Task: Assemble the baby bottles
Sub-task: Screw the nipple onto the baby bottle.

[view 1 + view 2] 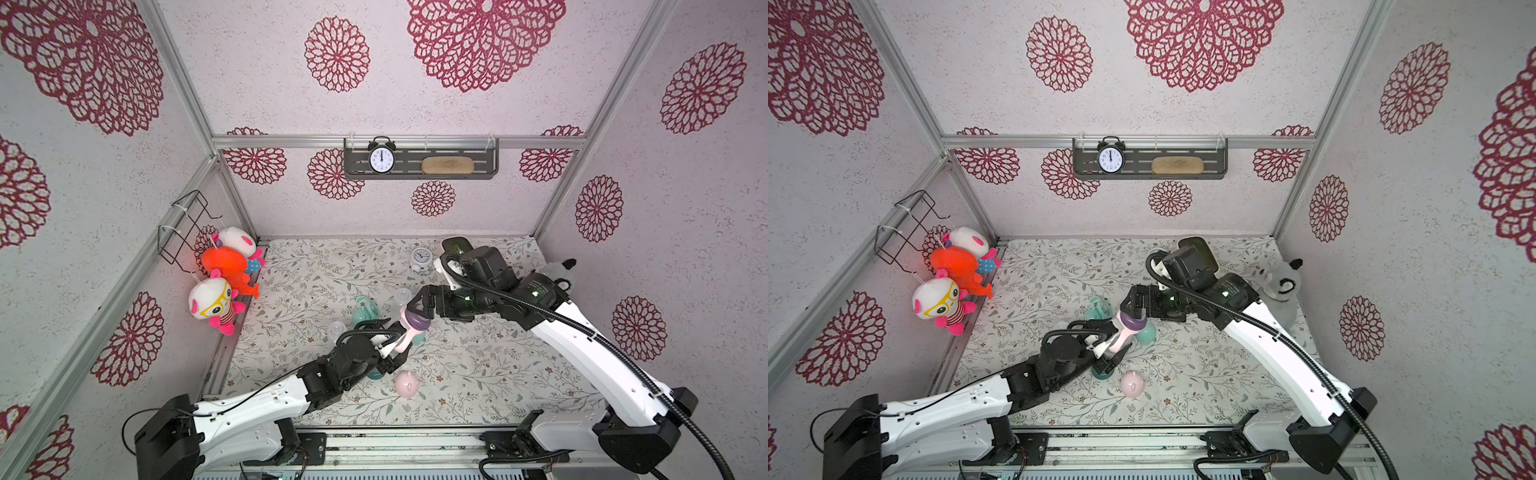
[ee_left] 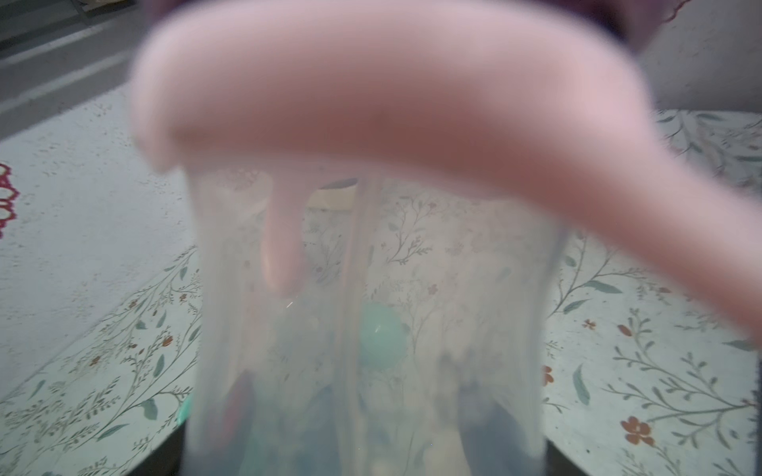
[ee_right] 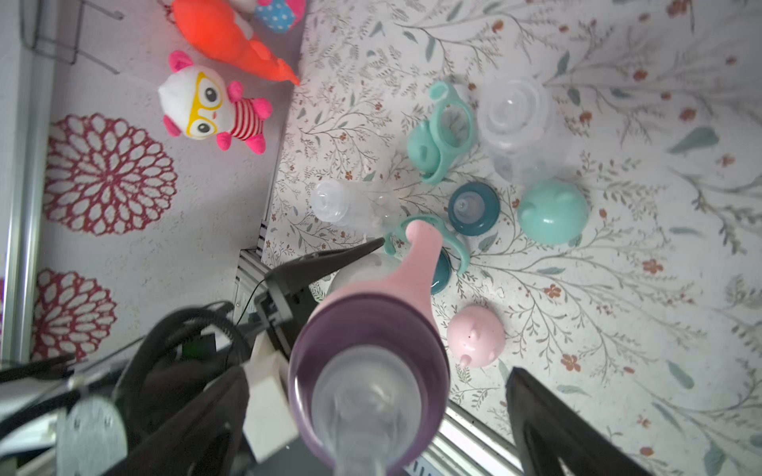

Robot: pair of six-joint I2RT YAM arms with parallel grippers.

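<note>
Gripping is seen at the left gripper, whose jaws are closed tight on the clear lower body of the pink bottle. The bottle is held off the floral tabletop and tilted, with its top pointed away from that gripper and toward the right gripper. In the left wrist view the clear body fills the space between the jaws, and the pink handle ring is blurred across it.

The purple collar and clear nipple are seated on the bottle's neck. They lie between the right gripper's fingers, which are spread wide. One finger is plainly clear of the collar, and nothing is seen to be gripped.

The remaining parts are scattered on the tabletop around the two grippers:
- The pink cap lies near the left gripper, apart from it.
- A mint cap and a teal collar lie side by side below the held bottle.
- A mint handle ring is found ahead of the right gripper's fingertips, with an upright clear bottle just beside it.
- A second clear bottle stands upright near the left gripper.
</note>
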